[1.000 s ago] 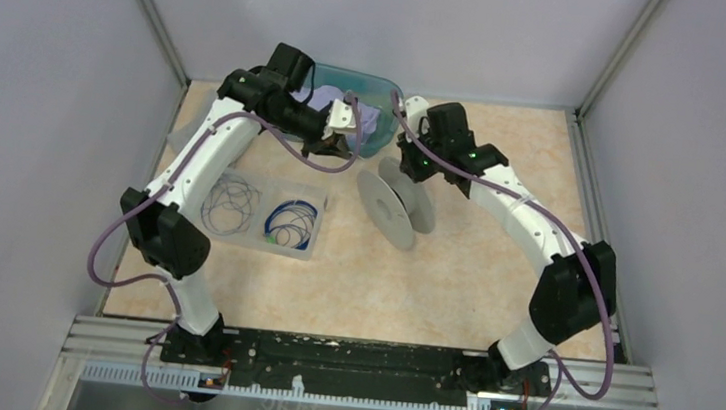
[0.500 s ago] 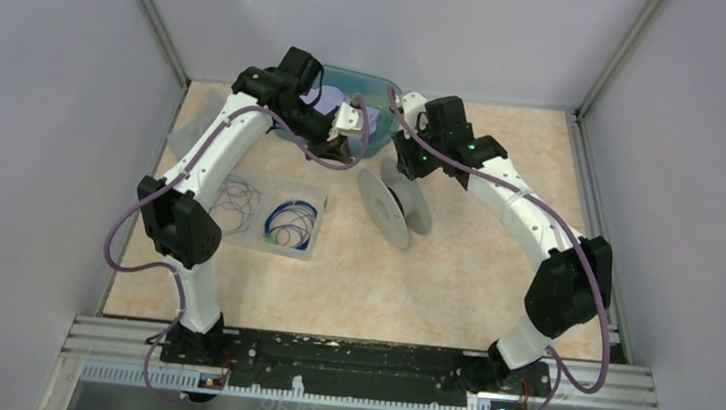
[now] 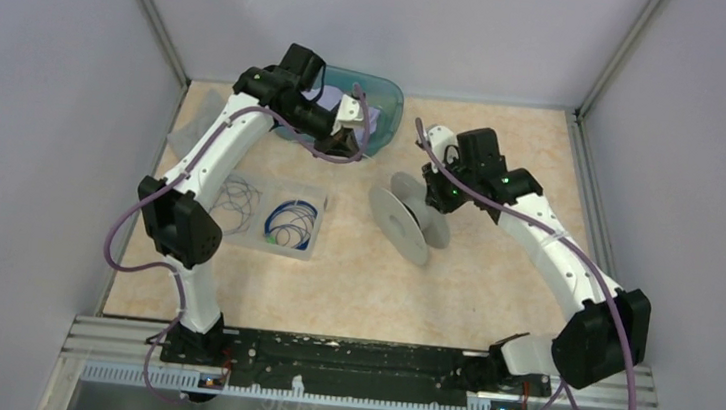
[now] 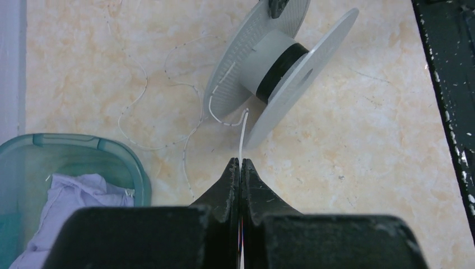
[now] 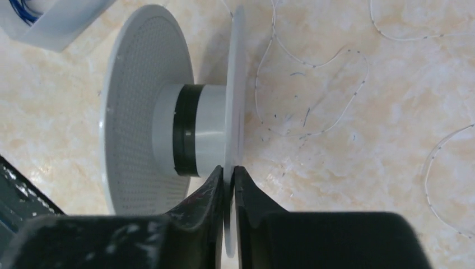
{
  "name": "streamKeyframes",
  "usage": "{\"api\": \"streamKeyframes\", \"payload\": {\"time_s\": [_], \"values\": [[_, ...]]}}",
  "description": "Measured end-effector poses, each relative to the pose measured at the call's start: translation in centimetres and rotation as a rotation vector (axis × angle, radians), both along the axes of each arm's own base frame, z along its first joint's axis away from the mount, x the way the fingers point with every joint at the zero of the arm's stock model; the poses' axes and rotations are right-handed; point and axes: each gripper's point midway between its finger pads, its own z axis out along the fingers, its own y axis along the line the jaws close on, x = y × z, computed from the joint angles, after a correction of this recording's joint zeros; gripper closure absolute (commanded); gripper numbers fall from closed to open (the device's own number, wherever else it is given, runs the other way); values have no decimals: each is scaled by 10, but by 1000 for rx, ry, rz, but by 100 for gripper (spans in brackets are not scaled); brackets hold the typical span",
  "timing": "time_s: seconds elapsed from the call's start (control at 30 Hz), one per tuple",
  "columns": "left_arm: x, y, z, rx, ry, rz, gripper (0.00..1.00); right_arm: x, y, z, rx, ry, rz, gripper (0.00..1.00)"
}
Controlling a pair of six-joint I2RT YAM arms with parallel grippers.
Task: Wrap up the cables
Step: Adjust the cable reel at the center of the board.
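**Both tools pinched shut, one on the cable and one on the spool**

Top view: a grey spool (image 3: 406,221) lies on its side near the middle of the tabletop (image 3: 472,286). The right tool (image 3: 437,194) reaches it from the far right and meets its right-hand flange. The left tool (image 3: 341,148) hangs just in front of a teal bin (image 3: 381,98) at the far edge, left of the spool and apart from it. Nearer the left arm sits a clear tray (image 3: 313,245) holding a pale coil (image 3: 231,202) and a blue coil (image 3: 292,220) of cable. The loose cable on the tabletop is too thin to make out here.

Left wrist view: the left tool (image 4: 240,162) has its fingers pressed together on a white cable (image 4: 241,137). This strand rises from the fingertips to the spool (image 4: 280,56), bends left at the rim of the near flange and runs up the inner face of the far one. More of it trails in loose loops (image 4: 143,84) over the tabletop left of the spool. The bin (image 4: 120,154) shows at lower left with a pale cloth (image 4: 78,193) in it.

Right wrist view: the right tool (image 5: 228,170) is clamped on the thin edge of one spool flange, a finger on either face. The hub (image 5: 207,134) carries a black band (image 5: 185,134). White cable lies in slack curves (image 5: 336,56) on the tabletop right of the spool. A tray corner with blue cable shows at upper left.
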Motion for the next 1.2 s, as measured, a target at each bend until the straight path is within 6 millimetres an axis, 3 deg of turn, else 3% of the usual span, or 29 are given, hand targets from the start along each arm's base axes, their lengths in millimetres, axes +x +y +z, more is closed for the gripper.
{"api": "streamKeyframes", "payload": {"time_s": [0.17, 0.4, 0.5, 0.93, 1.2], "values": [[-14, -16, 7, -46, 37, -41, 99, -3, 6, 0, 39, -7, 15, 100], [-24, -27, 25, -70, 16, -75, 100, 14, 19, 8, 90, -69, 30, 100], [-16, -24, 32, -63, -22, -55, 100, 25, 28, 2, 99, -76, 21, 100], [35, 26, 18, 81, -153, 103, 100, 101, 80, 7, 118, -168, -61, 100], [41, 27, 20, 77, -179, 108, 100, 124, 95, 10, 134, -189, -107, 100]]}}
